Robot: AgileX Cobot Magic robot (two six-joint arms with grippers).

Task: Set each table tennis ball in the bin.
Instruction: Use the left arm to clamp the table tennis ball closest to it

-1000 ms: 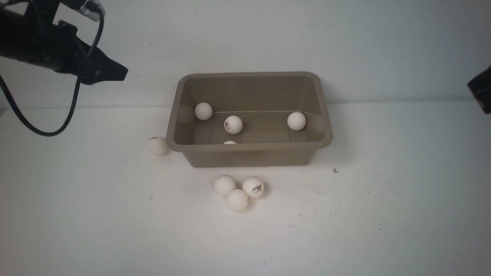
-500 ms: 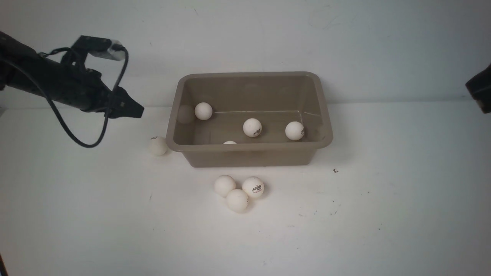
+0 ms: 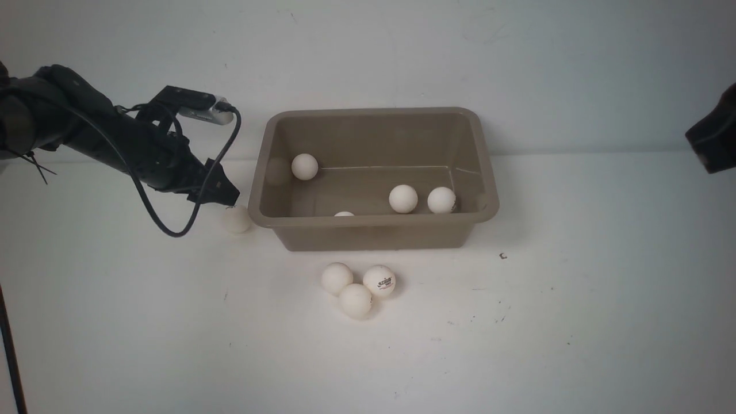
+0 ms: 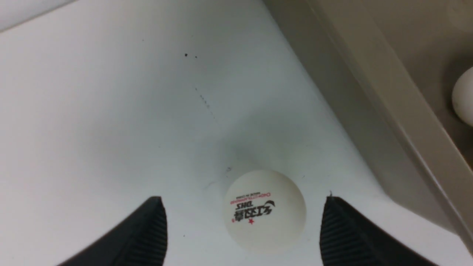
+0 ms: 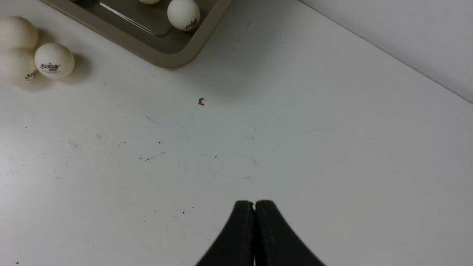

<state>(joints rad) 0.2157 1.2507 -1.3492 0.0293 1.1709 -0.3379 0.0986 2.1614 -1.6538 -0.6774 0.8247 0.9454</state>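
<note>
The taupe bin [image 3: 374, 236] stands mid-table and holds several white table tennis balls [image 3: 403, 198], one [image 3: 344, 214] half hidden by the front wall. One ball [image 3: 237, 219] lies on the table just left of the bin. My left gripper [image 3: 221, 195] hangs right over this ball. The left wrist view shows that logo ball [image 4: 264, 210] between the open fingers of my left gripper [image 4: 244, 201], apart from both. Three more balls [image 3: 355, 301] cluster in front of the bin. My right gripper [image 5: 254, 202] is shut and empty, off to the bin's right.
The bin's rim [image 4: 388, 111] runs close beside the left gripper's right finger. A small brown speck [image 3: 503, 256] lies on the white table right of the bin. Part of the right arm [image 3: 713, 138] shows at the right edge. A white wall rises behind.
My left arm has come down and to the right, from high at the far left to the ball beside the bin. One ball in the bin rolled right, next to another.
</note>
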